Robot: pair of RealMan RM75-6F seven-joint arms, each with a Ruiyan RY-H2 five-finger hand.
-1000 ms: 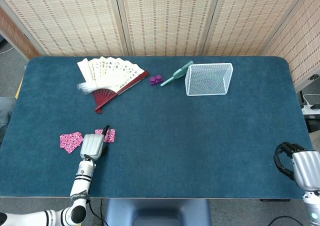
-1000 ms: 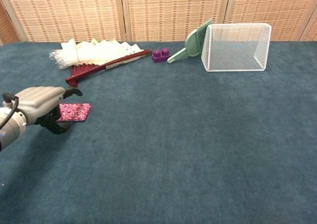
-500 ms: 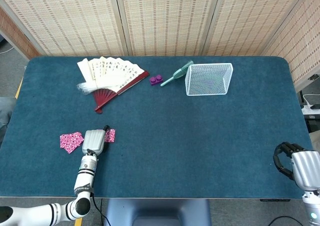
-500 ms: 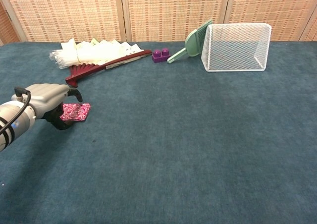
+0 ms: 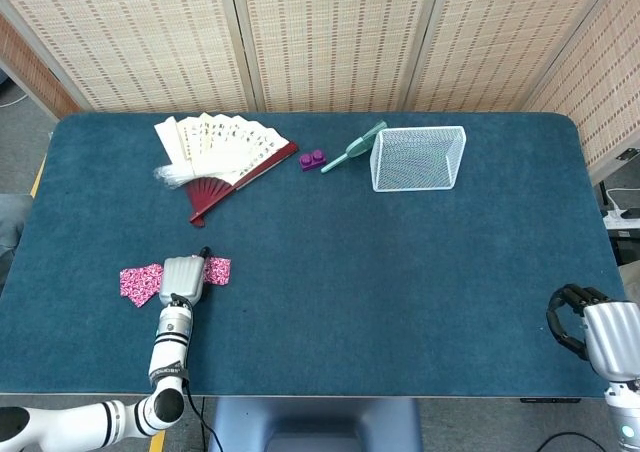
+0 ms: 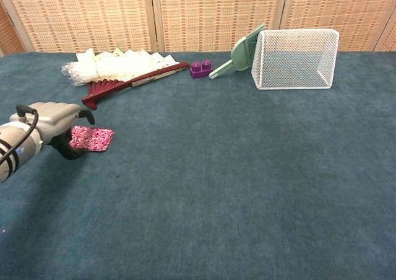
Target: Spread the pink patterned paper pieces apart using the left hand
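Pink paper pieces: one (image 5: 140, 281) just left of your left hand (image 5: 183, 277), one (image 5: 217, 269) at its right, partly under the fingers – whether they press it, cannot tell. Mid-spread; next, slide your hand left – keep contact flat

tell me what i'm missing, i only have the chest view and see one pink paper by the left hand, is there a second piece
Observer: Yes. The head view shows a second pink paper piece on the other side of the left hand from the piece you see.
Operator: are the two touching
Observer: No. From above the hand sits between them, with its fingers hidden beneath it.
Operator: where's the right hand, not in my frame
Observer: The right hand is at the near right corner of the table, fingers curled in, holding nothing.
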